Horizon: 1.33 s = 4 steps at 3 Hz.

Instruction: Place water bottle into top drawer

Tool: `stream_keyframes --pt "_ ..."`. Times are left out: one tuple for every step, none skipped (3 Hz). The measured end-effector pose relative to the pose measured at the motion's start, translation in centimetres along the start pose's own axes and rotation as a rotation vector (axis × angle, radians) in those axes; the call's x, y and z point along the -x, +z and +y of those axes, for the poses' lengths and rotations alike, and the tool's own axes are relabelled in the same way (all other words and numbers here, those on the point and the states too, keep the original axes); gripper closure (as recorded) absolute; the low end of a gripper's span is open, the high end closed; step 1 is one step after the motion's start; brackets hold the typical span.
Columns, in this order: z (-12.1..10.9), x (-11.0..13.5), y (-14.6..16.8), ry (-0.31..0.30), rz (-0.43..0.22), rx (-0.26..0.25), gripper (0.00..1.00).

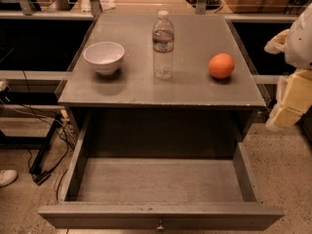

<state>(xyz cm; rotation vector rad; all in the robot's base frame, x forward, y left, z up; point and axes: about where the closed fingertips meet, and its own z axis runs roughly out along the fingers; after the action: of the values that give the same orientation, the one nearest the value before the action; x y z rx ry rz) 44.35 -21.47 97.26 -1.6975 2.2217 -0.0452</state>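
Over at 3 o'clock, by the right edge of the view, my fingers are hanging in the air just beside the bench. They are sitting off its right side, higher than the top. I cannot tell how far open they are. They are not holding the water bottle.

The water bottle is standing up straight on the bench at 12 o'clock, with its white cap on. It is sitting well apart from my fingers. It is on top of the bench and not in the drawer yet.

A white bowl is sitting the right way up at 10 o'clock, near the bottle on its left side but not touching it. An orange is resting at 2 o'clock, on the bottle's right side, between the bottle and my fingers.

Down at 6 o'clock, the top drawer is sticking out wide from under the bench top. Its grey floor is showing. A small round knob is peeking up at the very bottom, in the middle of the front panel.

At 8 o'clock, a white shoe is poking in from the left edge. Black cables are lying on the floor close by.
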Motion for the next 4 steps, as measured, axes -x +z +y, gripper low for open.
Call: stream_keyframes --pt "-1.8 1.0 2.3 0.065 -0.051 -0.024 0.00" --pt "-4.9 2.8 4.3 0.126 -0.111 -0.072 0.00" --pt "-7.7 4.8 6.1 0.165 -0.180 -0.110 0.00" --pt "-7.7 4.8 6.1 0.166 -0.181 -0.109 0.00"
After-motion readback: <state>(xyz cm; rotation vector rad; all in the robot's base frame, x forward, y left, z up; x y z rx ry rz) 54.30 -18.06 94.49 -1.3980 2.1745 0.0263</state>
